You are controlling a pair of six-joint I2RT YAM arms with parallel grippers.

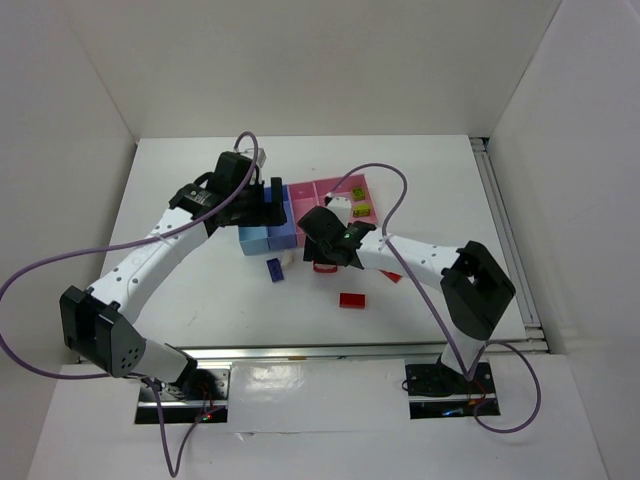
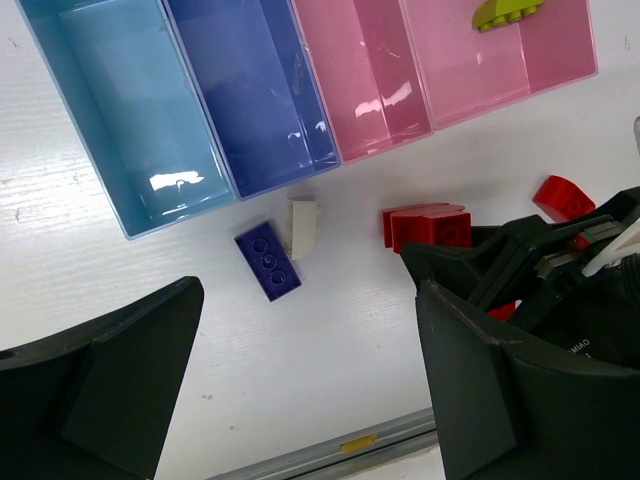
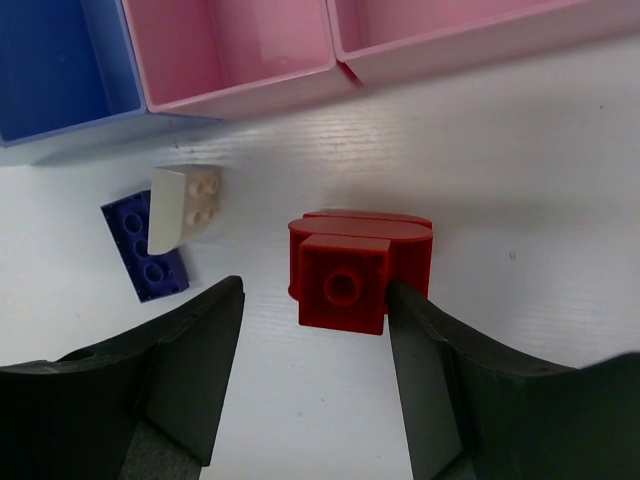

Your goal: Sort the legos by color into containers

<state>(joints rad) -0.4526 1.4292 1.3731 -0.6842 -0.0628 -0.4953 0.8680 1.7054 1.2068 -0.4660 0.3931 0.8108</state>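
The four joined bins stand in a row: light blue (image 2: 130,110), darker blue (image 2: 255,85), pink (image 2: 360,70) and a wider pink one (image 2: 500,60) holding two lime green bricks (image 2: 507,10). A dark blue brick (image 3: 145,250) and a whitish brick (image 3: 185,205) lie side by side in front of the bins. My right gripper (image 3: 315,350) is open and low over a red brick (image 3: 358,270); its right finger (image 3: 450,380) touches the brick's side. My left gripper (image 2: 300,400) is open and empty above the bins (image 1: 265,205). The right gripper (image 1: 325,255) is just right of it.
Two more red bricks lie on the white table, one in front (image 1: 351,299) and one beside the right arm (image 1: 392,276). A metal rail (image 1: 320,350) runs along the near table edge. White walls enclose the table on three sides.
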